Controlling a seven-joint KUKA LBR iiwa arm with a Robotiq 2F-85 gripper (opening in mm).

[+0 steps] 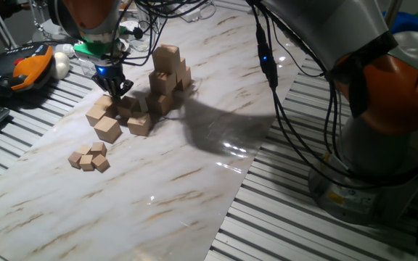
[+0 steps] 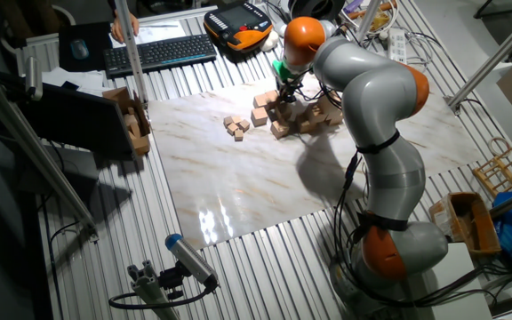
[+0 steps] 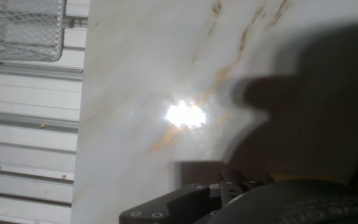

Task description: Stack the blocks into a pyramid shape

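- My black two-finger pincer (image 1: 115, 88) hangs low over the loose pale-tan wooden cubes (image 1: 118, 116), its tips right at them; whether the fingers are spread, closed or gripping a cube, I cannot tell.
- Just beside me, toward the far side in one fixed view, more of these plain cubes stand piled in a tall uneven heap (image 1: 168, 76).
- A small cluster of much smaller wooden cubes (image 1: 90, 158) lies apart from both groups on the white marble-patterned board (image 1: 187, 181).
- The board rests on a ribbed metal table (image 2: 265, 267).
- My hand view shows bare board and shadow.
- A black keyboard (image 2: 160, 53) and an orange-and-black pendant (image 2: 238, 24) lie beyond the board's edge.
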